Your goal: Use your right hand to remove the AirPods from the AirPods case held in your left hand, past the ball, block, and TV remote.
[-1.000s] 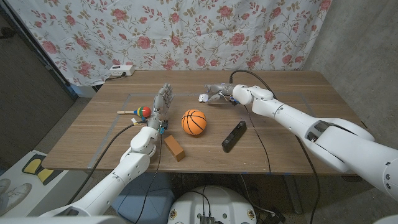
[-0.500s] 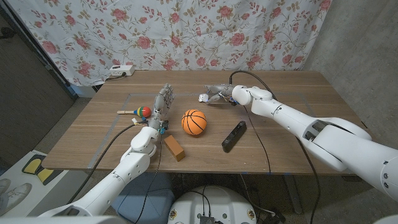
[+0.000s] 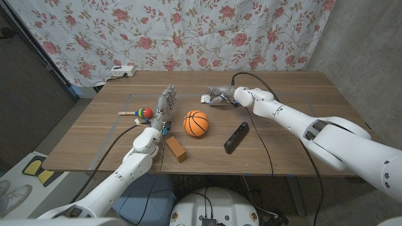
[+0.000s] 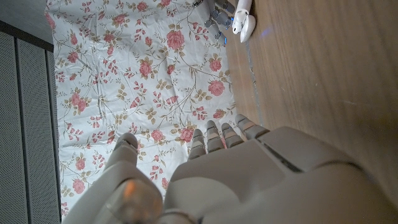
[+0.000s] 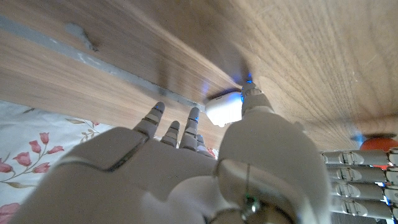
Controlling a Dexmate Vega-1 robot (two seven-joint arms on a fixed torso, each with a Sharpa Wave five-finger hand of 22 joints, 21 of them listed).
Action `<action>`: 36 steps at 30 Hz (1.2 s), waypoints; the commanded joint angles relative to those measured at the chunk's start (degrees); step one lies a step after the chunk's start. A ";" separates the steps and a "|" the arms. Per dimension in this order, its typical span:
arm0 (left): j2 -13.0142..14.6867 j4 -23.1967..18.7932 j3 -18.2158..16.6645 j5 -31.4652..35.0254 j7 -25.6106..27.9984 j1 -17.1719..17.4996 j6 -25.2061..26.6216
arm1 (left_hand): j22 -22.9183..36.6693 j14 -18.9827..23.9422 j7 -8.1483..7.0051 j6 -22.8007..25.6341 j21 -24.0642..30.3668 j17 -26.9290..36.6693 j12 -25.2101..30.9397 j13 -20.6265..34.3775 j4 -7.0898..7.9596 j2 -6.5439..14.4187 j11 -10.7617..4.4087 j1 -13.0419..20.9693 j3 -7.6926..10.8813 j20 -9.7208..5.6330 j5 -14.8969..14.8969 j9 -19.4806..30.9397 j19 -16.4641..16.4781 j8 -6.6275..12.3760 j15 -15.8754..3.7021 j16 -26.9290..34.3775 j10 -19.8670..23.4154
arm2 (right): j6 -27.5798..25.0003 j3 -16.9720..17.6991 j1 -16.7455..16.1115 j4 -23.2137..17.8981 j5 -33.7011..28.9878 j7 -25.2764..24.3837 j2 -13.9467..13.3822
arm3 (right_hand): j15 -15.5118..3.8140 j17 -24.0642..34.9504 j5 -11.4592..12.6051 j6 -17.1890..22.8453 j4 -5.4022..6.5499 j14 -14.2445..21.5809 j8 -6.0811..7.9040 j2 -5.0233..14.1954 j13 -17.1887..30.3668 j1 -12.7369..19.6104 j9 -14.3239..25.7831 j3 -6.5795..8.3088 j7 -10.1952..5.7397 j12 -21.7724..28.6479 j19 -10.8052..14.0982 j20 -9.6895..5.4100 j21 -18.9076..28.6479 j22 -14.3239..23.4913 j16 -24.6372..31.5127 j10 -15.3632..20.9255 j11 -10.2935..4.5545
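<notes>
The right hand (image 3: 220, 95) reaches past the ball (image 3: 195, 123), block (image 3: 176, 149) and TV remote (image 3: 236, 137) toward the worktop's far edge, fingers touching the white AirPods case (image 3: 205, 98) lying there, grip unclear, while the left hand (image 3: 164, 105) stands empty, fingers straight.

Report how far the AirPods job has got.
Early stage. Done: the right hand has reached past the ball, block and TV remote to the AirPods case, which lies on the table. In hand: its fingers are at the case. Left: the left hand holds nothing; no AirPods are out.
</notes>
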 commanded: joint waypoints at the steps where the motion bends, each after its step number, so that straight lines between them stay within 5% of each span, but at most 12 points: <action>1: -0.28 1.13 0.18 -0.45 -0.52 -0.64 -0.21 | 0.32 0.26 -0.15 -0.27 0.08 0.32 0.17 0.09 0.02 0.05 -0.04 0.46 -0.27 0.10 0.06 0.17 0.53 -0.13 -0.15 0.24 0.73 | 1.23 -0.23 0.88 3.21 0.14 -0.76 1.39 | -0.40 0.26 0.58 -11.82 0.65 -0.19 0.13 -0.36 0.45 -1.08 0.24 -0.35 0.07 0.31 0.06 -0.18 0.26 0.13 0.50 0.24 -0.47; 16: -0.31 1.58 0.17 -0.94 -0.76 -0.57 -0.54 | 0.32 0.27 -0.16 -0.30 0.07 0.32 0.15 0.11 0.02 0.10 0.04 0.49 -0.28 0.07 0.06 0.17 0.51 -0.11 -0.16 0.24 0.84 | 1.11 -0.23 1.14 4.50 0.11 -1.01 2.19 | -0.55 0.55 1.31 -11.21 2.07 0.49 0.45 -0.93 1.50 -4.25 0.23 -1.02 0.35 1.25 0.47 -0.15 0.40 0.14 1.00 2.48 -0.86; 26: -0.24 1.60 0.28 -1.01 -0.81 -0.70 -0.36 | 0.32 0.30 -0.13 -0.31 0.08 0.32 0.12 0.11 0.03 0.12 -0.07 0.50 -0.29 0.06 0.06 0.17 0.51 -0.10 -0.16 0.24 0.86 | 1.88 0.15 0.55 3.73 0.63 -1.19 1.72 | -2.16 0.46 2.49 -10.21 1.48 2.06 0.70 -0.50 2.71 -3.94 0.21 0.10 -0.27 2.94 0.77 -0.65 0.39 0.13 1.33 5.60 -5.22; 36: 0.03 1.52 0.36 -1.01 -1.05 -0.75 -0.23 | 0.32 0.26 -0.13 -0.36 0.08 0.32 0.10 0.12 0.05 0.13 -0.14 0.49 -0.32 0.01 0.05 0.17 0.51 -0.11 -0.16 0.23 0.90 | 2.59 0.73 -0.14 2.33 1.76 -0.58 1.22 | -2.02 0.24 3.03 -10.19 0.60 2.21 0.64 -0.49 3.20 -2.85 0.20 0.91 -0.38 2.91 0.92 -0.47 0.38 0.11 1.15 5.11 -5.88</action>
